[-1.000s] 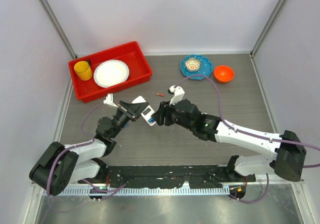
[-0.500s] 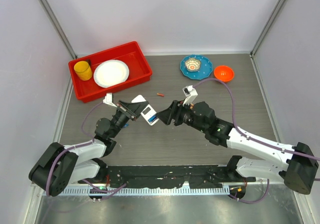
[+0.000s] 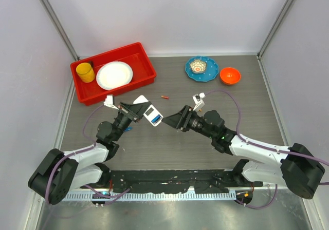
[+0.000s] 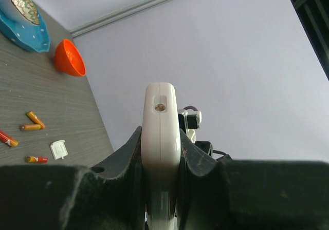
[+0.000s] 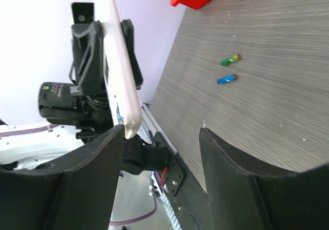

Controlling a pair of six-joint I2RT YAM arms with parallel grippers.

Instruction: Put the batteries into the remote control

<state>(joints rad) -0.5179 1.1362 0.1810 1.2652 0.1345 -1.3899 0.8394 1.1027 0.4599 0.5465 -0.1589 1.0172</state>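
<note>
Top external view: remote control (image 3: 153,117) is pinched mid-air by left gripper (image 3: 145,112), at 9 o'clock of the spread, empty right gripper (image 3: 172,121), batteries (image 4: 35,119) are left loose on the table (image 3: 154,148), so loading is judged unfinished.

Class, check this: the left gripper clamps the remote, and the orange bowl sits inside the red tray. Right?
No. The left gripper clamps the remote, but the orange bowl sits on the table beside the blue plate, outside the red tray; see the top view.

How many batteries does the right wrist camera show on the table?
2. A green battery and a blue battery lie close together on the table. More may lie outside this view.
</note>
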